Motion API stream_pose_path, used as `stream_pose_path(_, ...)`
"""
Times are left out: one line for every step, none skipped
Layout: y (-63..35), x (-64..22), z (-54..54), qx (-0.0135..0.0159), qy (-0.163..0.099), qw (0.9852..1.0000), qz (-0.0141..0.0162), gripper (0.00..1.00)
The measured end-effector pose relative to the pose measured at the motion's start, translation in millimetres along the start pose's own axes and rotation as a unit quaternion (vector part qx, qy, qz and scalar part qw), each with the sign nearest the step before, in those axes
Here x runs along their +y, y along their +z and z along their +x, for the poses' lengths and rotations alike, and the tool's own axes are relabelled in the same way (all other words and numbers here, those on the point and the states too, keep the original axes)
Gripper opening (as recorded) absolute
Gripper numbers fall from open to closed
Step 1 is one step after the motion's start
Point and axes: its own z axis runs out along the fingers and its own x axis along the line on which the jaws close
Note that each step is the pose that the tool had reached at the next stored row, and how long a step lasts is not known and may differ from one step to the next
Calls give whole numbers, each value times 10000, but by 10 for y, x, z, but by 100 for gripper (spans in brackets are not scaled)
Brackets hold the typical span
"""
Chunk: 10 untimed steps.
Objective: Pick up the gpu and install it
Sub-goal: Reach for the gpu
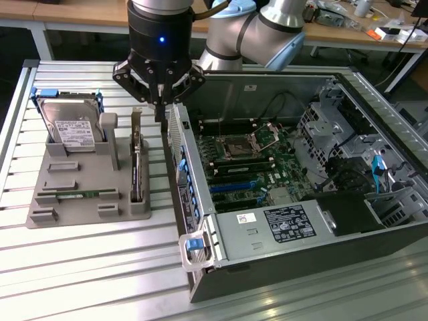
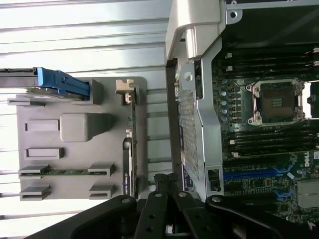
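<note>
The gpu (image 1: 137, 164) is a thin dark card standing on edge in a slot at the exterior view's right side of the grey holder (image 1: 50, 175), with its silver bracket upward. From the wrist camera the gpu (image 2: 130, 149) appears edge on. My gripper (image 1: 160, 112) hangs shut and empty above the gap between the holder and the computer case (image 1: 200, 200), just right of the card's top end in the exterior view. Its dark fingertips (image 2: 164, 181) press together, apart from the card.
A silver hard drive (image 1: 70, 127) with a blue frame stands at the back of the holder, and a green memory stick (image 1: 67, 195) lies in a front slot. The open case shows the motherboard with blue slots (image 1: 234, 187). A slatted metal table (image 1: 100, 267) carries everything.
</note>
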Motion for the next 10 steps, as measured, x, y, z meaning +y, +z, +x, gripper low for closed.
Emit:
stream_pose_path(0,0,3,0,0,10000,0,11)
stream_pose_path(0,0,6,0,0,10000,0,11)
stream_pose_path(-1,-1,12,0,0,10000,0,11)
stream_pose_path(0,-1,15,0,0,10000,0,11)
stream_pose_path(-1,-1,19,0,0,10000,0,11)
stream_pose_path(-1,-2,25,0,1,10000,0,11)
stream_pose_path(-1,-2,31,0,0,10000,0,11)
stream_pose_path(-1,-2,33,0,0,10000,0,11)
stream_pose_path(-1,-2,35,0,0,10000,0,11)
stream_pose_path(-1,-3,38,0,0,10000,0,11)
